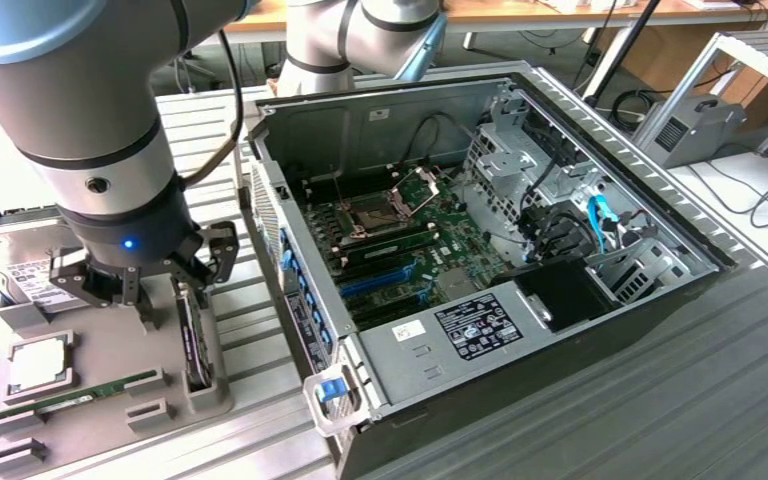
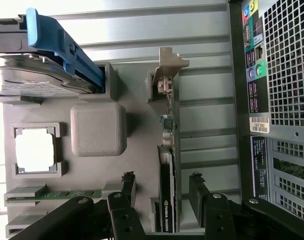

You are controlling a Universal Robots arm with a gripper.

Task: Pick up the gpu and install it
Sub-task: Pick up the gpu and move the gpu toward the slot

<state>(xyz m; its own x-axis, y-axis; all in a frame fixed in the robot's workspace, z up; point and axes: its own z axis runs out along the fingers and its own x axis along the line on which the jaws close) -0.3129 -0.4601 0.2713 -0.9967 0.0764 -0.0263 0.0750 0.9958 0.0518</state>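
Now the gripper (image 2: 162, 178) hangs, jaws wide, astride the gpu (image 2: 166, 202), propped edge-on in a grey holder (image 2: 139, 150) for grasping, with the computer case (image 1: 357, 135) at three o'clock in the exterior view.

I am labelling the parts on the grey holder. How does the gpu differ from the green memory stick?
The gpu is black with a silver bracket at one end; the memory stick is green with no bracket. The gpu is longer and thicker than the memory stick. The open gripper is lined up over the gpu; the memory stick sits apart from it. Both stand on edge in slots of the grey holder.
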